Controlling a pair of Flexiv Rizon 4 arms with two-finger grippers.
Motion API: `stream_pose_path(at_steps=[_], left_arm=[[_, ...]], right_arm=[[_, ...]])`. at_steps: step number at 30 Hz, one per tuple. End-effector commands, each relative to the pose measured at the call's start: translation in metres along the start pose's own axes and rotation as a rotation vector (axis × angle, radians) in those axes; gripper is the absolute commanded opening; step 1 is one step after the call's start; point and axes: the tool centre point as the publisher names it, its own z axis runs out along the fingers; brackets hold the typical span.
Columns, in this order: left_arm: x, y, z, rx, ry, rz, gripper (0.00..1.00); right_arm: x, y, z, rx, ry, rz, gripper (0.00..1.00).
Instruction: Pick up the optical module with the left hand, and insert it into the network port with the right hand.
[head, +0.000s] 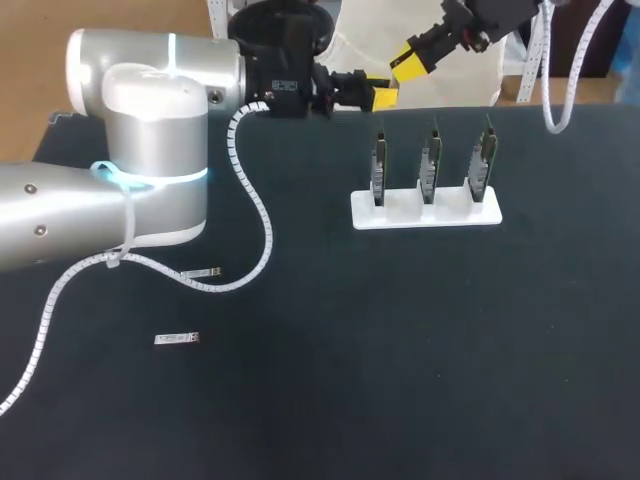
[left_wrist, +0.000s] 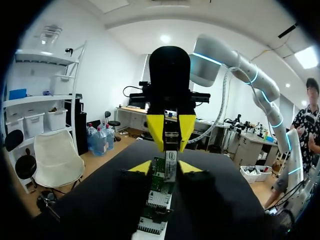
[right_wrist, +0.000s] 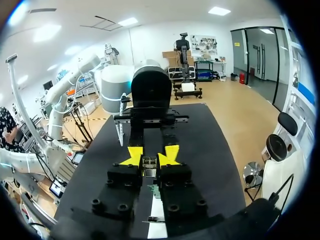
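Two arms meeting over the far edge of the bench (head: 450, 350). The right gripper (head: 408, 62) comes in from the far right corner. Its fingers (left_wrist: 158, 131) are closed on the upper end of a small silver module (left_wrist: 171, 161), which hangs down from them. The left gripper (head: 378, 95) faces it from the left. Its fingers (left_wrist: 141, 168) stand apart on either side of the module's lower end, with a visible gap on at least one side, so they do not grip it. In the right wrist view the module (right_wrist: 149, 162) sits between that arm's own yellow tips. A white rack (head: 425, 212) with three upright green boards (head: 430, 165) stands just in front of the meeting point, the nearest board under the module. Two more modules (head: 203, 272) (head: 177, 340) lie flat near the left edge, well apart from the rack. The left arm's white cable (head: 258, 215) trails across the bench between them.
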Motion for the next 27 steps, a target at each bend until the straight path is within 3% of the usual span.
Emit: stream_pose_path(at_steps=[1, 6, 15, 27], left_arm=[[0.001, 0.000, 0.001, -0.001, -0.004, 0.002, 1.00], [0.001, 0.000, 0.000, 0.004, -0.006, 0.000, 1.00], [0.004, 0.001, -0.016, -0.070, 0.118, 0.080, 1.00], [0.049, -0.010, -0.024, -0.020, 0.250, -0.001, 1.00]], right_arm=[[0.000, 0.004, 0.000, 0.007, -0.002, -0.002, 0.00], [0.000, 0.005, 0.000, 0.006, -0.002, -0.004, 0.00], [0.000, 0.005, -0.002, 0.016, -0.006, -0.005, 0.00], [0.001, 0.006, -0.002, 0.020, -0.006, -0.006, 0.00]])
